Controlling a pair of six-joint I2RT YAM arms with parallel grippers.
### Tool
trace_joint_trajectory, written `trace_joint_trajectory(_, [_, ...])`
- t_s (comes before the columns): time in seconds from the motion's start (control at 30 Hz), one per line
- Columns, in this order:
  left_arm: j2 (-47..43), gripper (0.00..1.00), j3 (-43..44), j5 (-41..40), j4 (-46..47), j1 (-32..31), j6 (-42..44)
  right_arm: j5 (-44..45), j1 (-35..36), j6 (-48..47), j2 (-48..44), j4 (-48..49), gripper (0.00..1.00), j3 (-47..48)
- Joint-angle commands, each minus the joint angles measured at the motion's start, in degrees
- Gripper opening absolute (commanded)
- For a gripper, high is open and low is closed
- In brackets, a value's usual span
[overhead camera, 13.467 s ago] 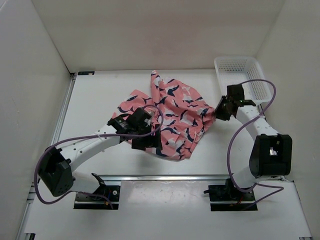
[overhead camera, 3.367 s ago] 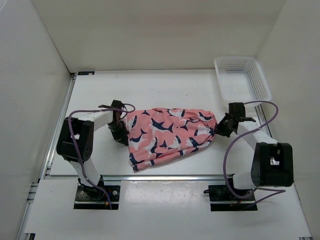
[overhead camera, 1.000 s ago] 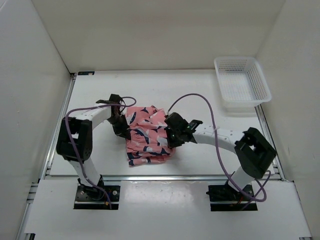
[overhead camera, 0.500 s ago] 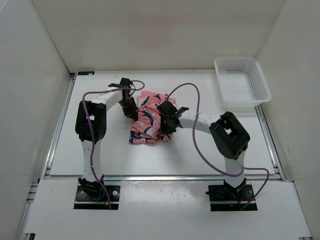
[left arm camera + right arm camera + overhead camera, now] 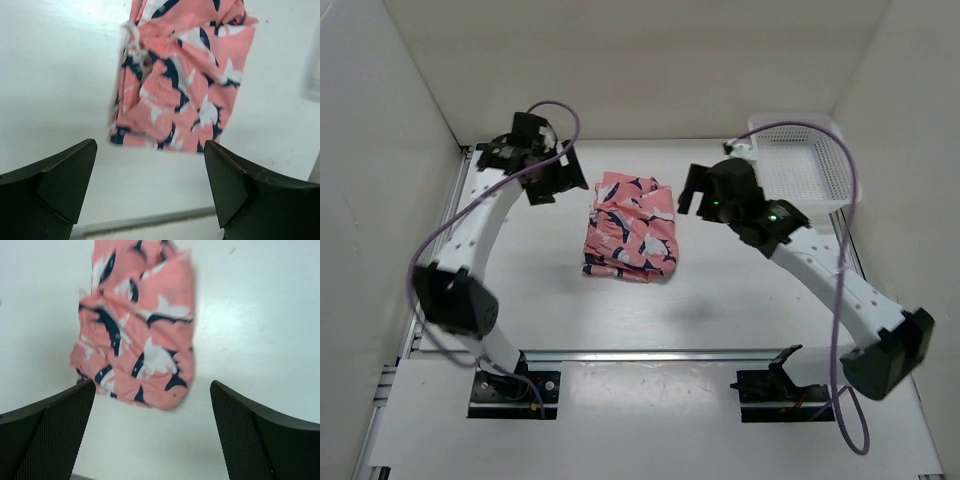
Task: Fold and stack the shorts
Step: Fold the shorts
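- The coral-pink fabric shorts with a navy-and-white shark print [image 5: 630,228] lie folded in a compact oblong at the middle of the white table [image 5: 520,290], touching neither arm.
- The left gripper [image 5: 150,150], upper left, and the right gripper [image 5: 152,387], right of centre, hang clear of the cloth, jaws spread, holding nothing.
- The likely step is pulling clear: each should rise straight, so that no finger snags the ragged lower edge.
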Motion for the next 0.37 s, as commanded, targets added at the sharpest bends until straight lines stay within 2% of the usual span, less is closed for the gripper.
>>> trace_joint_trajectory(0.0, [-15.29, 1.00, -8.32, -2.50, -2.89, 1.93, 2.84, 7.16, -3.77, -1.48, -6.53, -8.37, 1.00, -4.24])
trace_joint_trajectory(0.23, [-38.67, 1.00, -28.43, -5.15, -0.97, 2.55, 1.44, 10.86, -9.84, 1.68, -19.38, -14.19, 1.00, -15.94])
trace_joint_trajectory(0.33, [-45.97, 1.00, -33.29, -6.03, -0.17, 2.55, 0.39, 11.47, -11.07, 1.68, -24.65, -13.67, 1.00, -22.62])
